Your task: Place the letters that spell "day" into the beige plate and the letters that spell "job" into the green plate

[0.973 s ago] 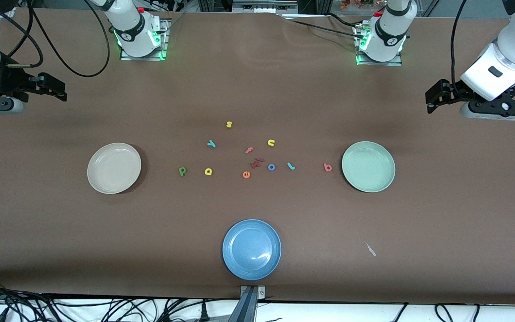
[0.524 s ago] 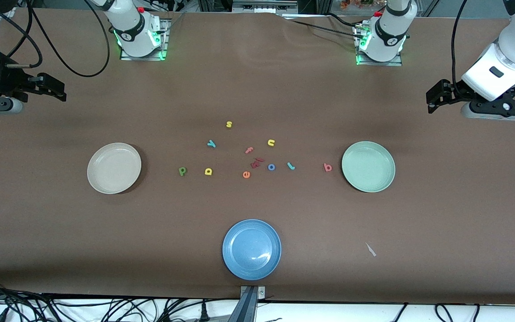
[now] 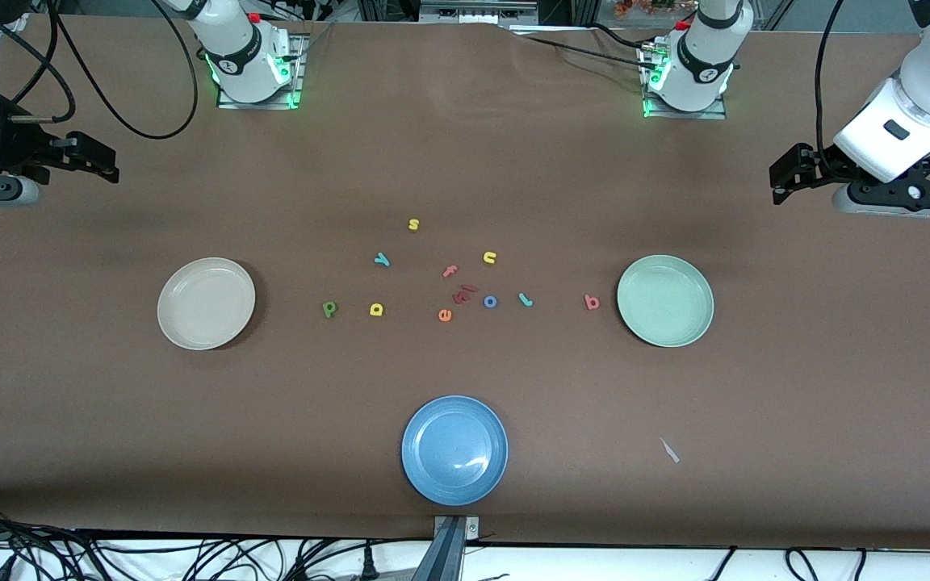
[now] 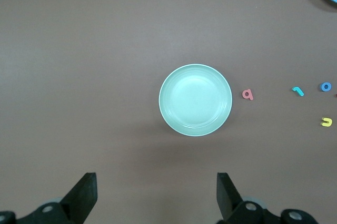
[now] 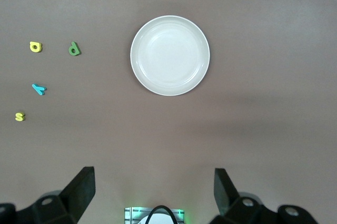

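The beige plate [image 3: 206, 303] [image 5: 170, 56] lies toward the right arm's end and the green plate [image 3: 665, 300] [image 4: 195, 100] toward the left arm's end. Between them lie the dark green d [image 3: 329, 308] [image 5: 74, 49], yellow a [image 3: 376, 309], teal y [image 3: 382, 259], blue o [image 3: 490, 302], teal j [image 3: 525, 300] and salmon b [image 3: 592, 303] [image 4: 247, 94]; the b is beside the green plate. My right gripper [image 3: 106, 164] [image 5: 154, 190] hangs open and empty over the right arm's end of the table. My left gripper [image 3: 780, 179] [image 4: 157, 192] hangs open and empty over the left arm's end.
A blue plate [image 3: 454, 449] sits near the front edge. Among the letters lie a yellow s [image 3: 413, 224], yellow n [image 3: 489, 257], reddish f [image 3: 450, 271], orange e [image 3: 445, 315] and dark red pieces [image 3: 463, 293]. A white scrap [image 3: 669, 450] lies nearer the front camera than the green plate.
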